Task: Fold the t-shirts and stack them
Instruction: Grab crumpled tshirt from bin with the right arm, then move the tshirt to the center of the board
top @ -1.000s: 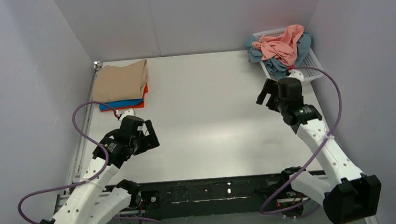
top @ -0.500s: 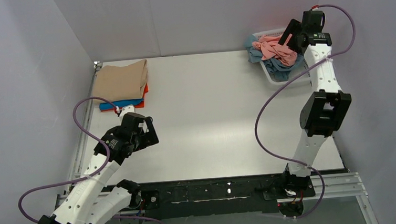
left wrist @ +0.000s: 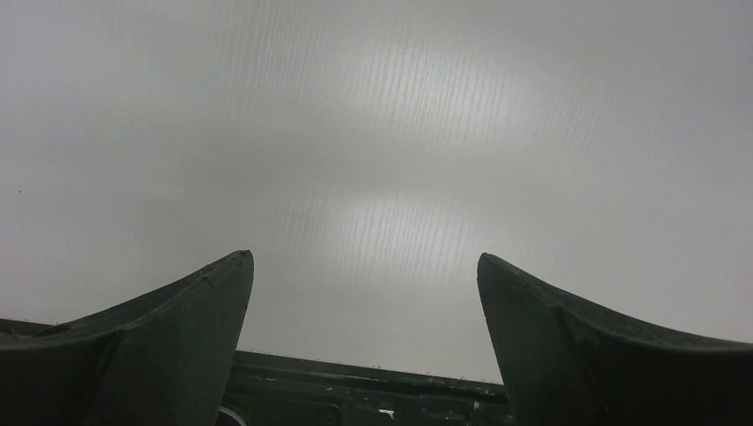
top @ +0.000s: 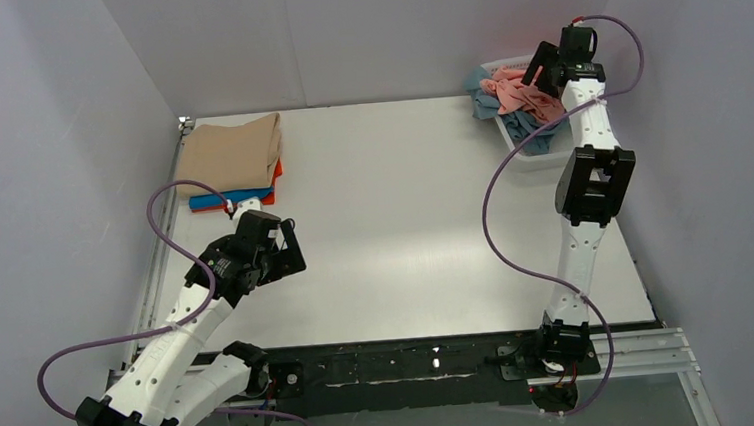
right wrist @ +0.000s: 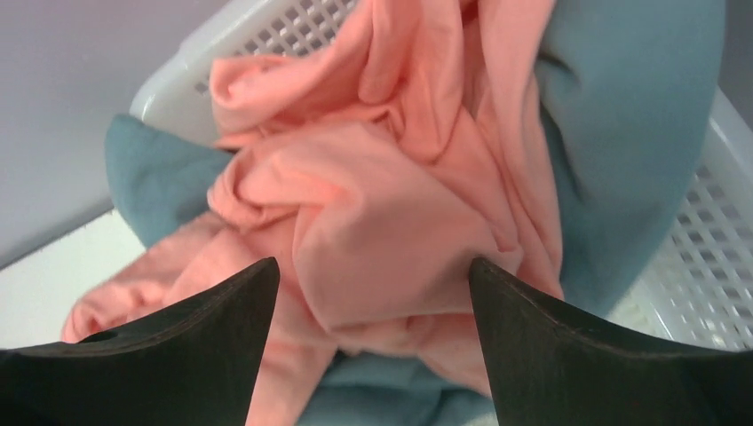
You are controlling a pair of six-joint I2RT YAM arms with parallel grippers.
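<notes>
Hovering right gripper (right wrist: 370, 266), jaws apart, over salmon-pink t-shirt (right wrist: 382, 177) in basket (right wrist: 701, 231), far right corner of table (top: 402, 191); risking pinching grey-blue t-shirt (right wrist: 622, 133) too.

We're in a robotics lab booth here, no home laundry room: blank pale walls (top: 48, 146) box in a white table (top: 404, 231), left arm (top: 176, 332) and right arm (top: 591, 173) bolted to a metal rail (top: 653, 339) at its near edge, purple cables (top: 485, 220) looping loose.

Plain grey walls (top: 360, 34) enclose a white table (top: 404, 221).
</notes>
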